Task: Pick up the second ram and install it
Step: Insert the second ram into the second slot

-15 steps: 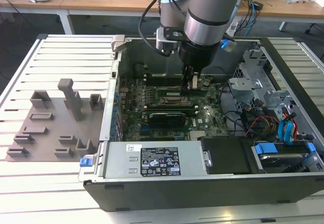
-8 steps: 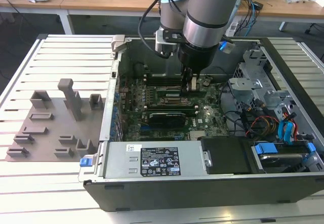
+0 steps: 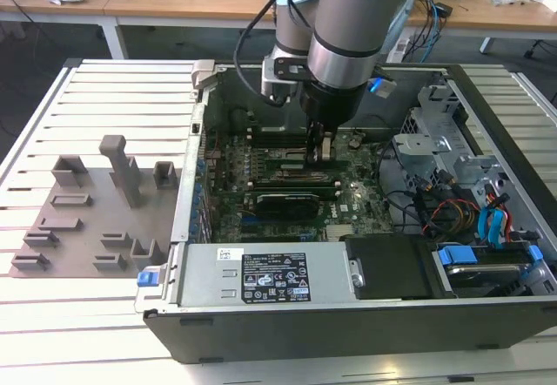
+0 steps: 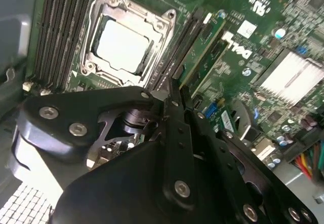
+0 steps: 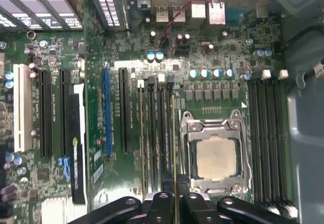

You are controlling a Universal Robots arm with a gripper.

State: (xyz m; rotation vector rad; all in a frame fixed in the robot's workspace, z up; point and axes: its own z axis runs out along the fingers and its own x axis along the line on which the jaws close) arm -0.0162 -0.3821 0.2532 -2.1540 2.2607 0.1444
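- The open computer case (image 3: 452,311) is lying on the slatted counter (image 3: 104,97), and the arm is being reached down into it over the motherboard (image 3: 348,198), so the case walls are hemming the arm in on all sides.
- The grey holder blocks (image 3: 122,172) are sitting well apart on the counter, at the exterior view's left, and nothing green is being seen lying there.
- The processor socket (image 5: 216,155) is sitting just beside the slot being worked, so its metal frame probably wants to be kept clear.
- The second ram (image 5: 175,138) is being held edge-on by the hand (image 5: 175,198), fingers pinched narrow on the stick, right over the slot row (image 5: 152,133) between the socket and the long black expansion slots (image 5: 124,110).
- In the second wrist view the hand (image 4: 176,100) is shown low over that same row, beside another green stick (image 4: 205,57) that looks already seated.
- To do it well, the stick is likely best kept upright and lined up along the slot, with even pressure at both ends.
- Whether the end latches (image 5: 140,83) are open can't be told.
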